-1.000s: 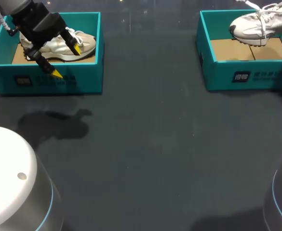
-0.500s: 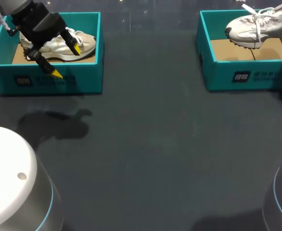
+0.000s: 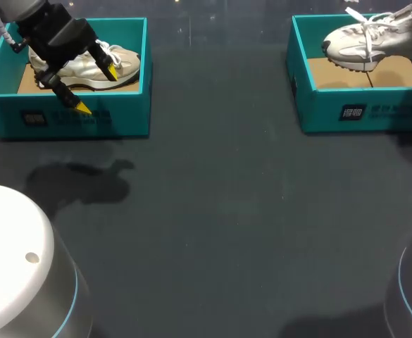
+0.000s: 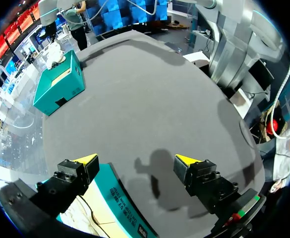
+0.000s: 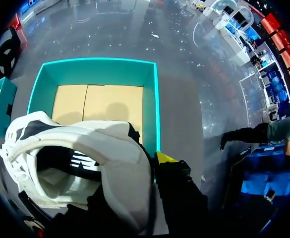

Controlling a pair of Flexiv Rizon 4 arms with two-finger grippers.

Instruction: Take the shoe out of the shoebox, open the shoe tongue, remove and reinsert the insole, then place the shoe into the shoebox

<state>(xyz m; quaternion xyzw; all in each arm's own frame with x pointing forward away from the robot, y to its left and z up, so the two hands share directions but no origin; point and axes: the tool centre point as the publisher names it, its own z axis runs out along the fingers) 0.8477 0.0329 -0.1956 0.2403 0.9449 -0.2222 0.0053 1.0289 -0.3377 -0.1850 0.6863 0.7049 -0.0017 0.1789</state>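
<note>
At the upper right of the head view, the white shoe (image 3: 364,39) has drifted further left above its shoebox (image 3: 346,105). My left gripper (image 3: 98,90) stays spread wide over the other shoebox (image 3: 121,116), upper left. Only the right wrist view shows my right gripper (image 5: 153,161) clamping the shoe's heel collar.

The left arm (image 3: 29,13) comes in from the far left corner and angles down to its wrist. The left hand (image 3: 98,90) hangs with its two fingers spread wide apart, nothing touching either yellow tip. The right hand (image 5: 145,171) grips the heel of the shoe (image 5: 85,144). One yellow fingertip (image 5: 164,157) shows outside the collar, and its partner is hidden behind the shoe.
</note>
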